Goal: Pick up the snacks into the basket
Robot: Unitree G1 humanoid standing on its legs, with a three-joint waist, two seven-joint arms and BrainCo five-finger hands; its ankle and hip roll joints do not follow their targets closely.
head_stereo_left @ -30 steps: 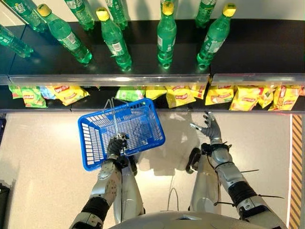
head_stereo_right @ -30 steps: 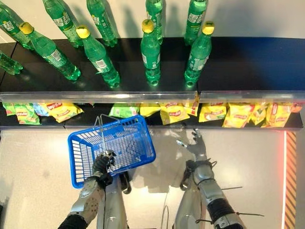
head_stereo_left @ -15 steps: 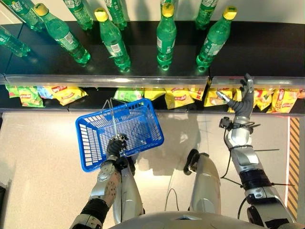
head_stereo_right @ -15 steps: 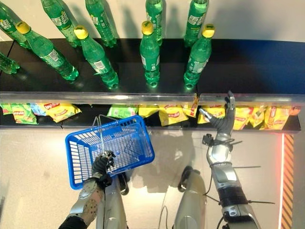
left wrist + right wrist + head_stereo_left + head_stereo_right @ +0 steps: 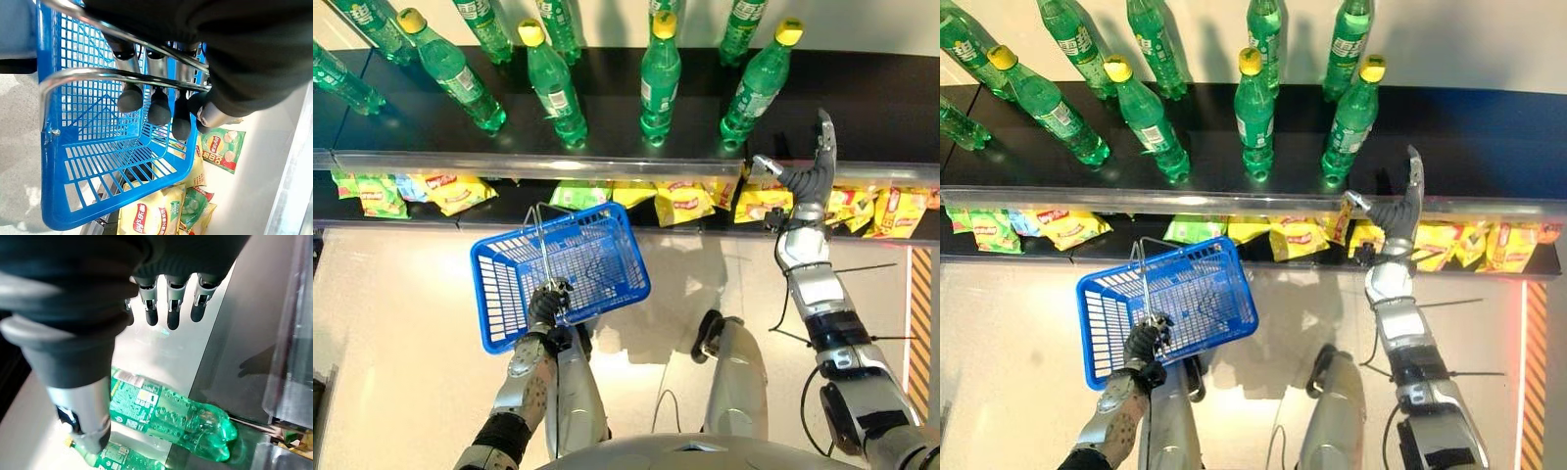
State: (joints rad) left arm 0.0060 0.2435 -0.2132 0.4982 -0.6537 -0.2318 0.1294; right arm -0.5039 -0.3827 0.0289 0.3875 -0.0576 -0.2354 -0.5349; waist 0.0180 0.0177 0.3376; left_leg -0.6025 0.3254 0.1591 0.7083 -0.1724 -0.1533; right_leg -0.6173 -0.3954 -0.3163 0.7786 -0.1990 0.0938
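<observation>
Shelves with green bottles [image 5: 658, 70] are filling the upper frame. Right hand [image 5: 806, 178], fingers spread and empty, is now raised towards the green bottles at centre-right, ready to grasp. Left hand [image 5: 545, 305] is gripping the empty blue basket [image 5: 509, 292] by its handle at centre-left.

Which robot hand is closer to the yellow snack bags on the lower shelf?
The right robot hand. It is raised, open, in front of the yellow snack bags by the shelf edge. The left robot hand is lower down, curled round the blue basket's handle.
</observation>
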